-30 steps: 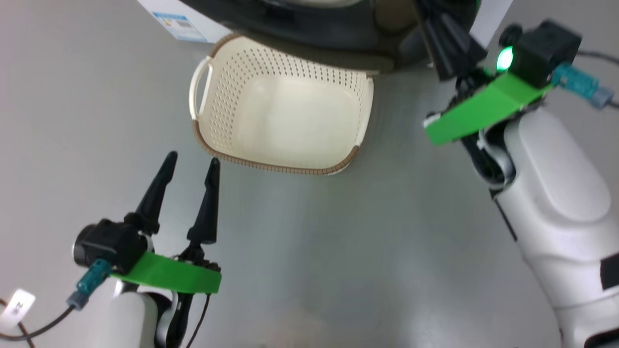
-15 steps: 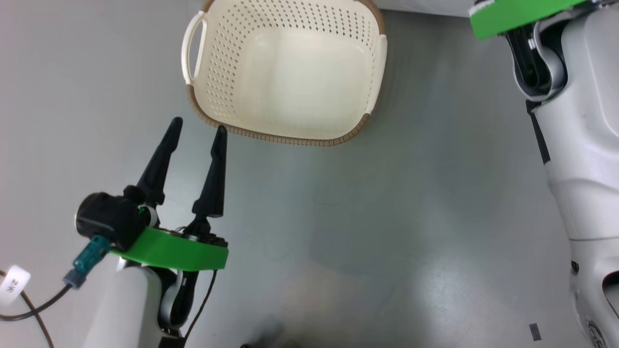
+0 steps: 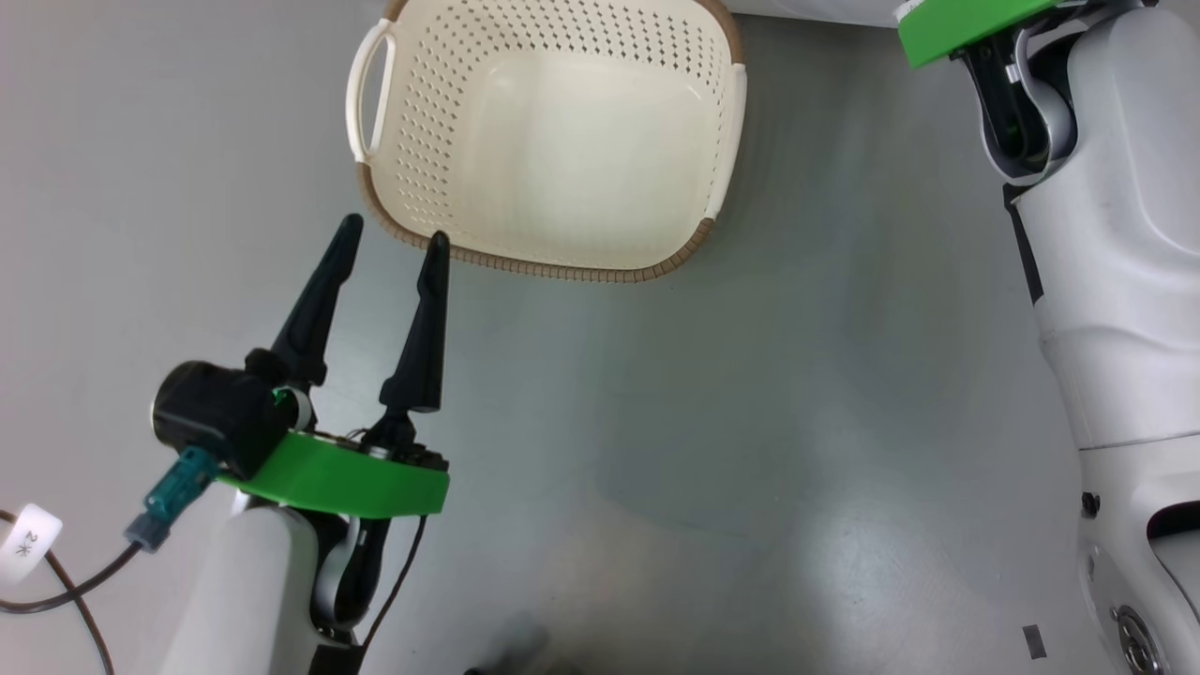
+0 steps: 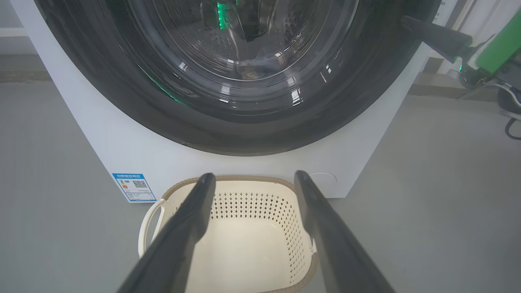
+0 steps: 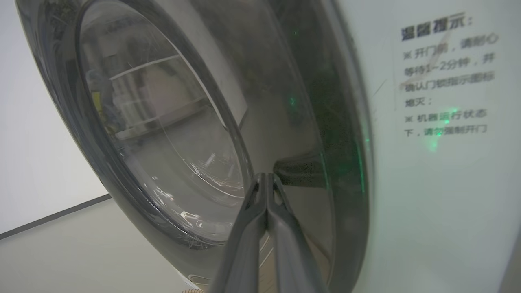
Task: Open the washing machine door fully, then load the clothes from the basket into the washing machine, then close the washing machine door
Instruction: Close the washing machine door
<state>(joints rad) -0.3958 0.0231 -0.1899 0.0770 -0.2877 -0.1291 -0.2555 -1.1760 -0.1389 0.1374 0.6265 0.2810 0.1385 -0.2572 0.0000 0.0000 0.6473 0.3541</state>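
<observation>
The washing machine door [image 4: 228, 101], round and glossy black, lies against the white washing machine [image 4: 122, 150]. My right gripper [image 5: 265, 176] is shut with nothing in it, its tips at the door's right edge by the dark handle recess [image 5: 301, 169]; the left wrist view shows that gripper [image 4: 407, 21] at the door's upper right. The cream basket [image 3: 553, 267] stands on the floor before the machine and holds nothing. My left gripper [image 3: 395, 230] hangs open over the basket's near left corner, fingers [image 4: 191, 219] pointing at the machine. The clothes are out of view; behind the glass is the dark drum, with a dim bluish and tan patch low in it.
Grey floor [image 3: 703, 450] lies around the basket. The basket [image 4: 244, 248] sits close under the door, beside a blue sticker [image 4: 133, 187] and a round filter cap [image 4: 323, 179]. My right forearm [image 3: 1116, 281] fills the head view's right side. A printed notice [image 5: 445, 77] is on the machine's front.
The head camera has tipped down, so the door has left its view and the basket sits higher in it. My left arm has hardly moved; my right has shifted and turned a little.
</observation>
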